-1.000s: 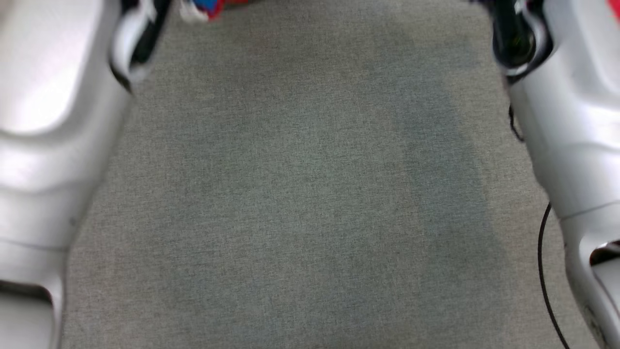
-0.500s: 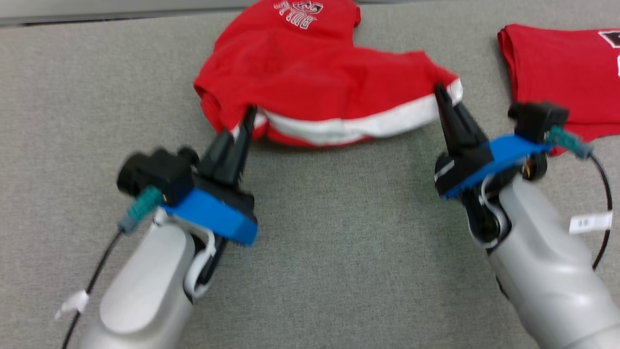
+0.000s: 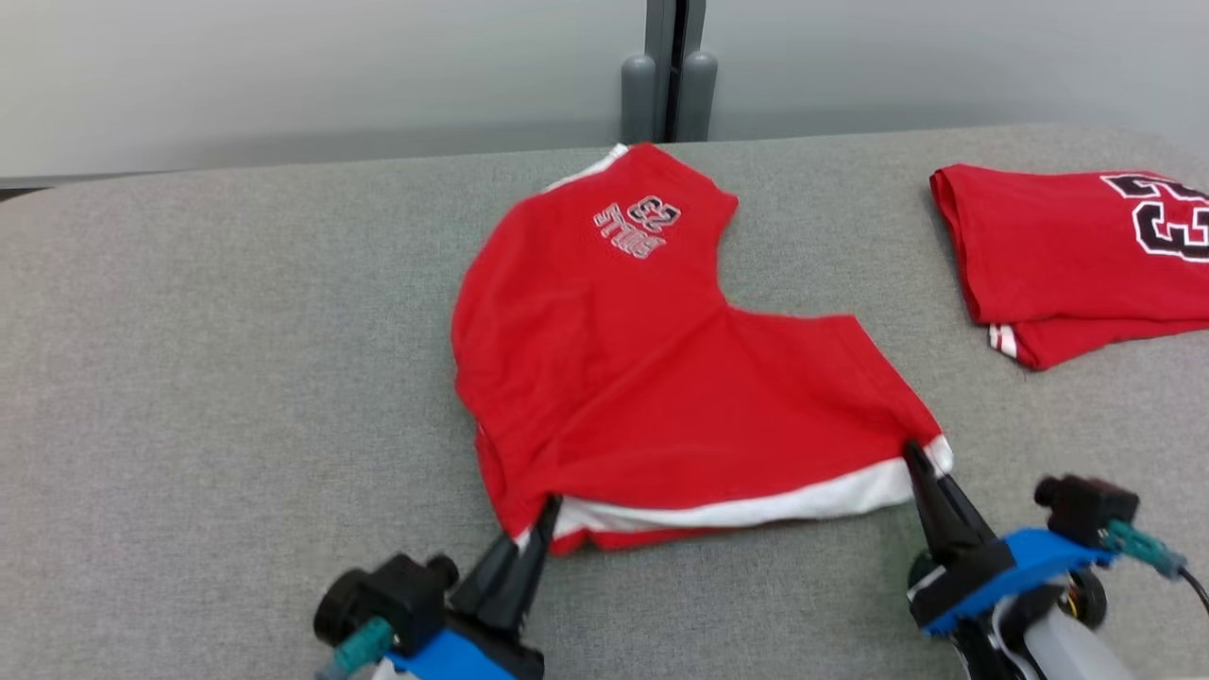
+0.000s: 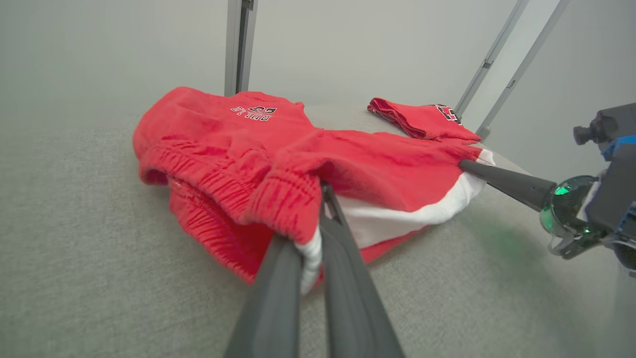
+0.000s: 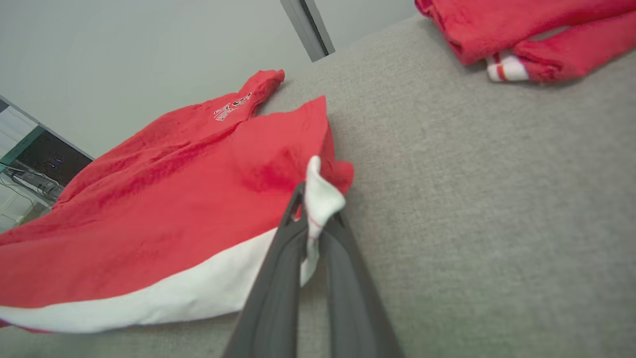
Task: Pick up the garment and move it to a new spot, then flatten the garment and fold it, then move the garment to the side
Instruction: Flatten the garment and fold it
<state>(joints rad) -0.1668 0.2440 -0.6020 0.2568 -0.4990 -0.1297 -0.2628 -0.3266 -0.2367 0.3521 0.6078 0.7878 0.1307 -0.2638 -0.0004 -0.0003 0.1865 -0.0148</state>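
Red white-trimmed garment (image 3: 652, 378), rumpled, mid-table

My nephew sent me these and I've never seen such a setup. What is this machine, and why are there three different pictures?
This is a two-armed robot working at a grey fabric-covered surface. The wide picture comes from a camera on its head, looking down. The other two come from cameras on its wrists, each looking along that arm's two dark fingers. The left gripper and the right gripper are each shut on the near edge of a red garment with a white band, one at each end. A folded red garment lies apart on the robot's right.
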